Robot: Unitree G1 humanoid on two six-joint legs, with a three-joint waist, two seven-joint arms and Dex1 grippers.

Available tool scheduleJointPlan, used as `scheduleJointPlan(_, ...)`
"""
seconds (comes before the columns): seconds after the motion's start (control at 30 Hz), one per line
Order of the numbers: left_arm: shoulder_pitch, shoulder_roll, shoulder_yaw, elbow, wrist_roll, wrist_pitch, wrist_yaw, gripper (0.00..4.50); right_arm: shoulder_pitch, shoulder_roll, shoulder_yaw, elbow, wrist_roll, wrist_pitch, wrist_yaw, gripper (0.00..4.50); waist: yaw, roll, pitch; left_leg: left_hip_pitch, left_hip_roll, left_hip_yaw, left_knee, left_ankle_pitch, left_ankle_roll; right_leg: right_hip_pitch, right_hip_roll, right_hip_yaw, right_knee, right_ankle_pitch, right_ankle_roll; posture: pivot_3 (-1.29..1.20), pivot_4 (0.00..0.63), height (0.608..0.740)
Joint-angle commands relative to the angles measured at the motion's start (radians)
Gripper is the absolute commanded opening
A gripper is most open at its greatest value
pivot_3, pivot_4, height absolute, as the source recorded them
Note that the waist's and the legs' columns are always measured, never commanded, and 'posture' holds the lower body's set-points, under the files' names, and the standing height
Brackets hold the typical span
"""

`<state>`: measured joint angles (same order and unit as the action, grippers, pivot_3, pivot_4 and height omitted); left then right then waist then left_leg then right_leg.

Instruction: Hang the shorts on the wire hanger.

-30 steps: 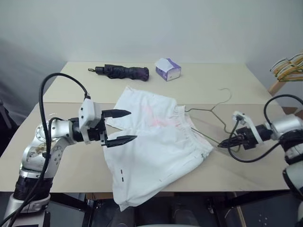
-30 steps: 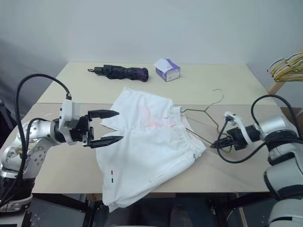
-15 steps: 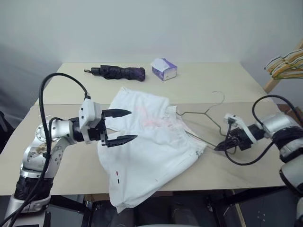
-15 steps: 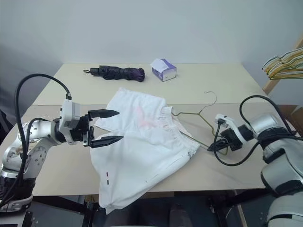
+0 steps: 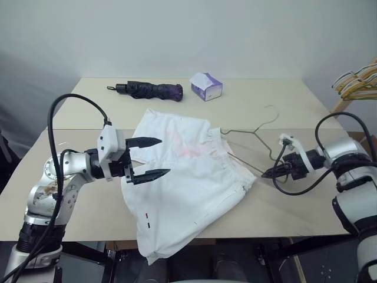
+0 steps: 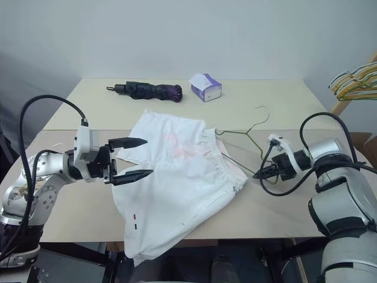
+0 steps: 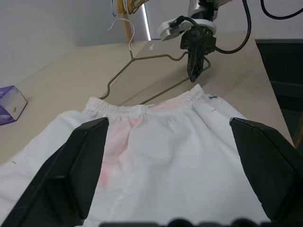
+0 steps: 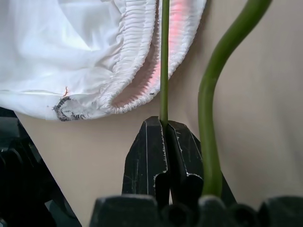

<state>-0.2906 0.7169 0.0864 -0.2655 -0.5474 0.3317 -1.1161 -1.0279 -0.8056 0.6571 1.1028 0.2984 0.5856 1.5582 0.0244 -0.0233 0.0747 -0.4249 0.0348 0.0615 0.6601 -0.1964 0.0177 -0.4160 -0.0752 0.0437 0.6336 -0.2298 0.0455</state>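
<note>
The white shorts (image 5: 188, 177) lie spread across the middle of the table, one leg hanging over the front edge. The olive wire hanger (image 5: 247, 131) lies to their right, hook pointing away. Its lower bar runs up to the gathered waistband (image 8: 142, 71). My right gripper (image 5: 265, 174) is shut on that bar near the hanger's right corner, just right of the waistband. My left gripper (image 5: 165, 156) hovers open over the left part of the shorts, holding nothing. In the left wrist view the shorts (image 7: 165, 156) lie below its fingers, with the right gripper (image 7: 194, 78) beyond.
A folded dark umbrella (image 5: 152, 90) and a white-and-purple tissue box (image 5: 207, 86) lie at the back of the table (image 5: 283, 100). A bunch of yellow and coloured hangers (image 5: 356, 82) stands off the table's right side.
My right gripper has moved a little left toward the waistband, taking the hanger with it. The left gripper stays open and still. The camera has shifted slightly.
</note>
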Motion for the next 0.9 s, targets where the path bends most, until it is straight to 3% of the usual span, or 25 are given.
scheduleJointPlan(0.03, -0.018, 0.001, 0.012, -0.018, -0.003, -0.019, 0.005, 4.41, -0.006, -0.022, -0.018, -0.044, 0.039, 0.003, 0.056, 0.0, 0.0, 0.0, 0.0, 0.0, 0.0, 0.0, 0.0, 0.0, 0.0, 0.0, 0.0, 0.0, 0.0, 0.0, 0.0, 0.14, 0.016, 0.74)
scheduleJointPlan(0.2, -0.028, -0.005, 0.005, -0.009, 0.0, -0.023, 0.006, 4.41, 0.01, -0.031, -0.188, -0.035, 0.082, 0.053, 0.056, 0.0, 0.0, 0.0, 0.0, 0.0, 0.0, 0.0, 0.0, 0.0, 0.0, 0.0, 0.0, 0.0, 0.0, 0.0, 0.0, 0.12, 0.014, 0.74)
scheduleJointPlan(0.33, -0.037, -0.015, -0.001, 0.0, -0.001, -0.021, 0.005, 4.41, 0.115, -0.07, -0.319, -0.146, 0.127, 0.152, 0.055, 0.0, 0.006, 0.0, 0.0, 0.0, 0.0, 0.0, 0.0, 0.0, 0.0, 0.001, 0.0, 0.0, 0.0, 0.0, 0.0, 0.08, 0.015, 0.74)
scheduleJointPlan(0.5, -0.063, -0.019, -0.018, 0.026, 0.001, -0.022, -0.015, 4.41, 0.427, -0.137, -0.536, -0.474, 0.258, 0.365, -0.06, 0.0, 0.019, 0.0, 0.0, 0.0, 0.0, 0.0, 0.001, 0.0, 0.0, 0.002, 0.0, -0.001, -0.001, 0.0, 0.001, 0.05, 0.023, 0.74)
scheduleJointPlan(0.67, -0.094, -0.025, -0.032, 0.06, -0.001, -0.019, -0.033, 4.41, 0.744, -0.133, -0.773, -0.826, 0.395, 0.552, -0.227, 0.0, 0.008, 0.001, -0.001, 0.001, 0.0, 0.0, 0.001, 0.0, 0.0, 0.003, 0.0, 0.0, -0.001, 0.0, 0.001, 0.02, 0.029, 0.74)
scheduleJointPlan(0.77, -0.114, -0.031, -0.042, 0.084, 0.0, -0.019, -0.047, 4.41, 0.825, -0.125, -0.799, -0.943, 0.409, 0.6, -0.29, 0.0, -0.016, 0.001, -0.001, 0.004, 0.0, 0.0, 0.001, 0.0, 0.0, 0.006, 0.0, 0.0, -0.002, -0.001, 0.002, 0.0, 0.034, 0.74)
scheduleJointPlan(0.9, -0.138, -0.041, -0.057, 0.113, 0.008, -0.026, -0.069, 4.41, 0.823, -0.16, -0.703, -1.004, 0.33, 0.565, -0.336, 0.0, -0.04, 0.001, -0.001, 0.008, 0.0, 0.0, 0.001, 0.0, 0.0, 0.011, 0.0, 0.0, -0.003, -0.003, 0.006, -0.02, 0.037, 0.74)
